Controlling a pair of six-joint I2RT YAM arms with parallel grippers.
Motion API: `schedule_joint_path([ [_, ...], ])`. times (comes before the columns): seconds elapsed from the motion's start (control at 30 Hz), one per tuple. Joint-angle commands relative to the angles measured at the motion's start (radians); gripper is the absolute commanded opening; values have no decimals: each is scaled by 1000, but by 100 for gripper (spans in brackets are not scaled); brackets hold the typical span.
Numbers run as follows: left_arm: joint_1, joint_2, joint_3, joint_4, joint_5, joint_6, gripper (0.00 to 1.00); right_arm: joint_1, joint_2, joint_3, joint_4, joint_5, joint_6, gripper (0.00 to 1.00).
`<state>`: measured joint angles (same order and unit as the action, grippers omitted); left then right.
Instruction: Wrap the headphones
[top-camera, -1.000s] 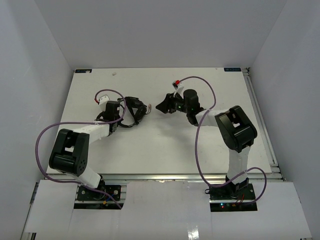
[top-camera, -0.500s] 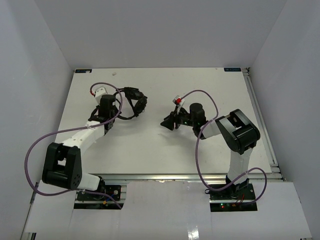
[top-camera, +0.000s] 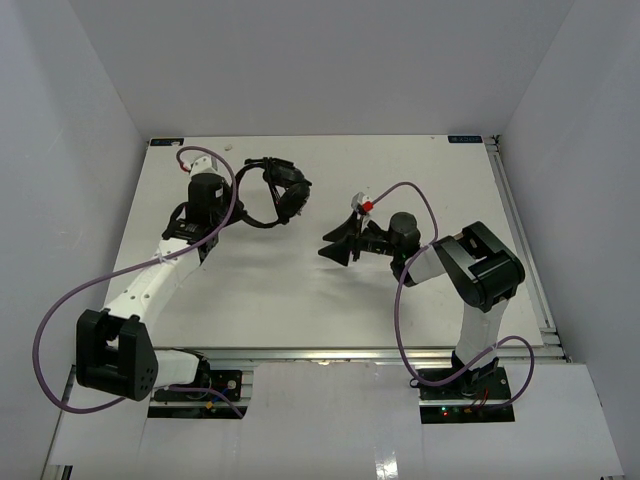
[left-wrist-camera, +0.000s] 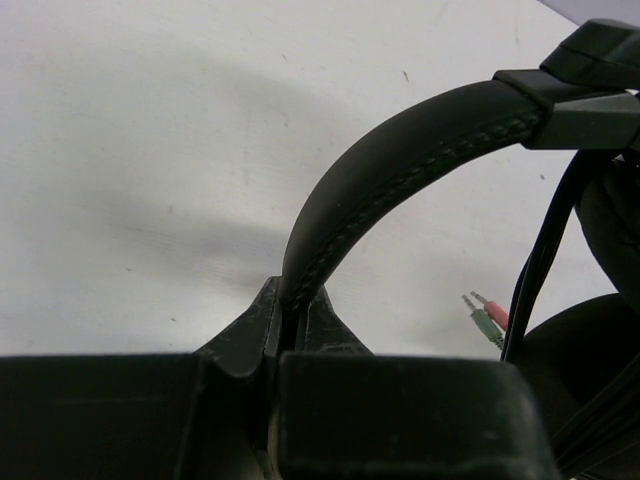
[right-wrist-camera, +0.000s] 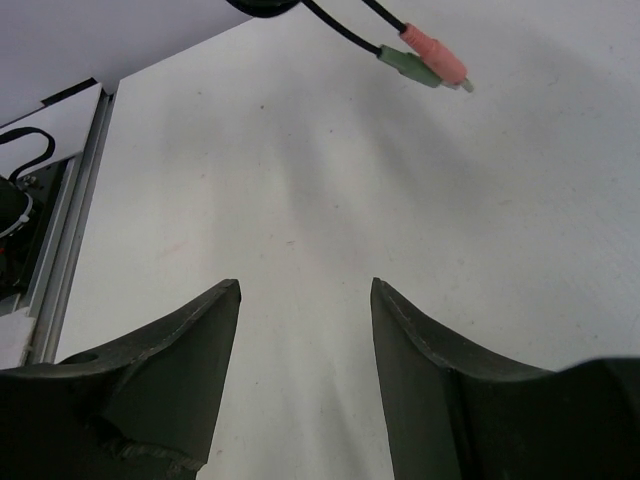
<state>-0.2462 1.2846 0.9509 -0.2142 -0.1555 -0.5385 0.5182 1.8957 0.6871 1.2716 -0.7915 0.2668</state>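
Note:
The black headphones (top-camera: 288, 190) are at the far middle-left of the table, earcups to the right and headband curving left. My left gripper (top-camera: 236, 200) is shut on the padded headband (left-wrist-camera: 420, 150); the jaws pinch it at its lower end (left-wrist-camera: 295, 300). The headphones seem lifted off the table. The thin dark cable (left-wrist-camera: 545, 250) hangs beside an earcup (left-wrist-camera: 590, 340), with pink and green plugs (left-wrist-camera: 487, 318) at its end. My right gripper (top-camera: 335, 245) is open and empty, right of the headphones. In the right wrist view it (right-wrist-camera: 305, 290) is over bare table, with the plugs (right-wrist-camera: 425, 58) ahead of it.
White table (top-camera: 300, 290) enclosed by white walls on three sides. An aluminium rail (top-camera: 520, 230) runs along the right edge and another, along the near edge, shows in the right wrist view (right-wrist-camera: 60, 200). Thick purple robot cables (top-camera: 405, 290) loop beside both arms.
My left gripper has carried the headphones toward the far side and slightly right as the arm stretched out. My right gripper, still open, has moved toward the near side.

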Motion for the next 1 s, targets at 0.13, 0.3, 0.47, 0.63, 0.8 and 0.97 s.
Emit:
schedule_joint_path([
  [0.13, -7, -47, 91, -52, 273, 10, 0, 0, -25, -64, 533, 43, -14, 66],
  [0.3, -6, -57, 95, -66, 355, 15, 0, 2, -40, -106, 598, 81, -39, 69],
  [0.47, -5, -64, 110, -106, 405, 29, 0, 0, -78, -112, 611, 92, -63, 71],
  [0.63, -6, -81, 117, -165, 399, 52, 0, 9, -176, -89, 403, 80, -192, 73],
  [0.8, -5, -107, 126, -197, 390, 64, 0, 22, -260, -82, 253, 79, -290, 74],
  [0.97, -7, -105, 137, -212, 428, 63, 0, 44, -293, -73, 190, 46, -336, 75],
])
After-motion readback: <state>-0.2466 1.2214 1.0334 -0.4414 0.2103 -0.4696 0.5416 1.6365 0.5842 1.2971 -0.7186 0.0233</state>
